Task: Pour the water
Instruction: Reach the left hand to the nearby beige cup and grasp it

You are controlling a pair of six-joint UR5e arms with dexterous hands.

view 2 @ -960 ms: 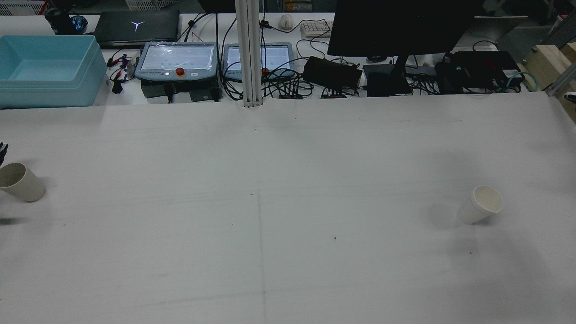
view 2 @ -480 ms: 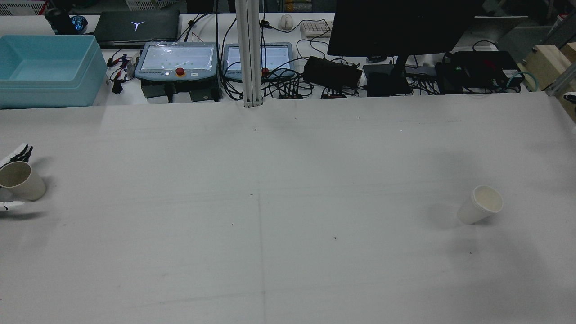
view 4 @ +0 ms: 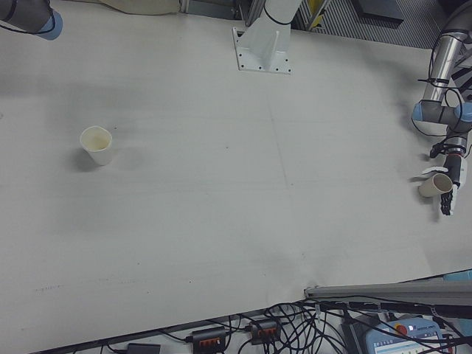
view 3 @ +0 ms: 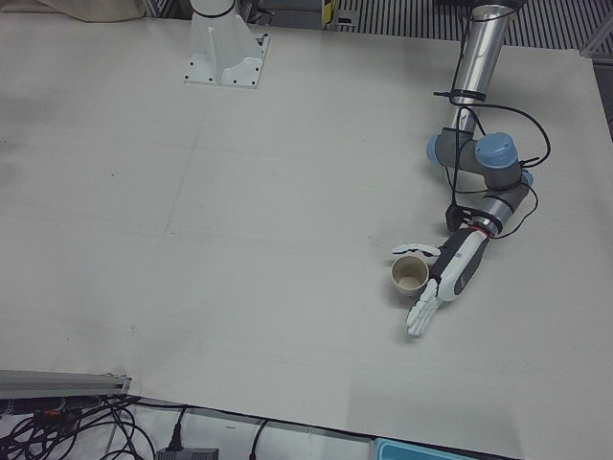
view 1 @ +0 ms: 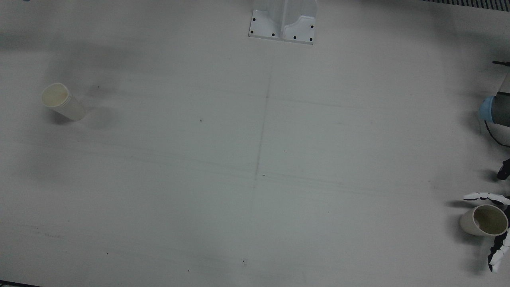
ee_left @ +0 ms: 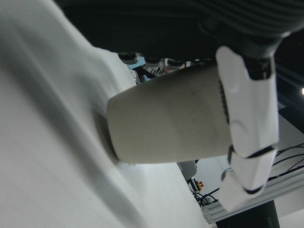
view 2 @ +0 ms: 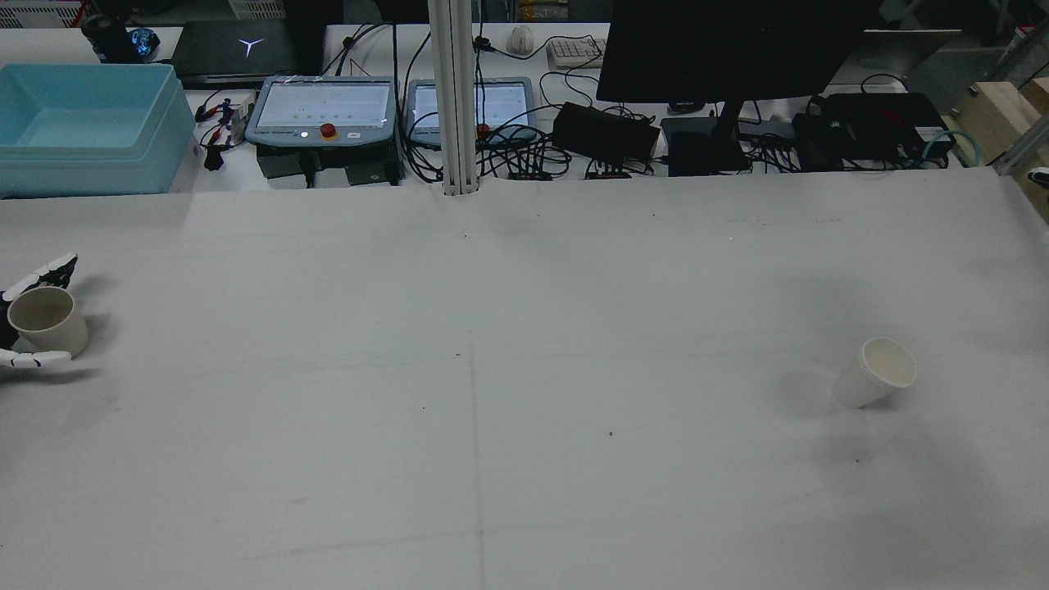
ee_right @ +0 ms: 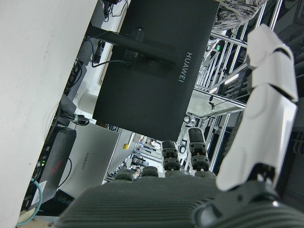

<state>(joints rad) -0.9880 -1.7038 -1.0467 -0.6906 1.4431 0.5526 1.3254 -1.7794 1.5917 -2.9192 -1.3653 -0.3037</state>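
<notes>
Paper cup (view 3: pixel 410 276) stands upright at my table (view 3: pixel 239 240) edge, the left robot hand (view 3: pixel 448 278) spread around it, barely touching; the second cup (view 2: pixel 875 374) sits far right.

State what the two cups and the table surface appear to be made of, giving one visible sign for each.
Cup by the left hand: probably paper, matte beige, with a thin rolled rim and faint specks.
Cup on the right side: likely paper too, matte off-white, thin-walled; it could be thin plastic.
Table surface: a matte pale grey sheet or laminate, scuffed, with a centre seam; the exact material is unclear.
</notes>
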